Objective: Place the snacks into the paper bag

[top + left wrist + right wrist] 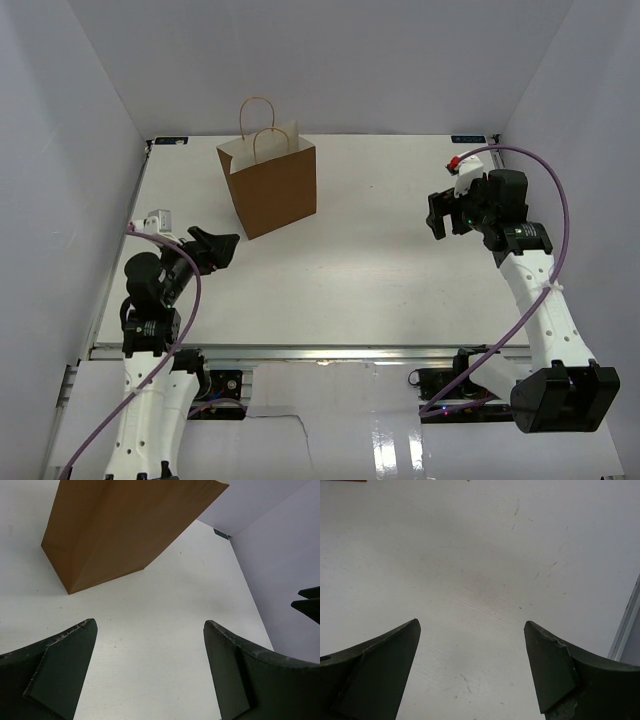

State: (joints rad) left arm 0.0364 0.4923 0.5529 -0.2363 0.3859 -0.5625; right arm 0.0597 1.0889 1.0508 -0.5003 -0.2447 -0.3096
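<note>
- Top external: bag [268,185] stands upright, far-left on table [380,270].
- No snacks visible on table or in either wrist view; bag interior hidden, so probably all inside. Task looks finished, can't confirm.
- Left gripper [222,243] wide open, empty, near bag.
- Right gripper [437,215] wide open, empty, well apart on right.

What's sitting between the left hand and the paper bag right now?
Nothing: only bare white table separates the open left hand from the paper bag, clearest in the left wrist view.
</note>
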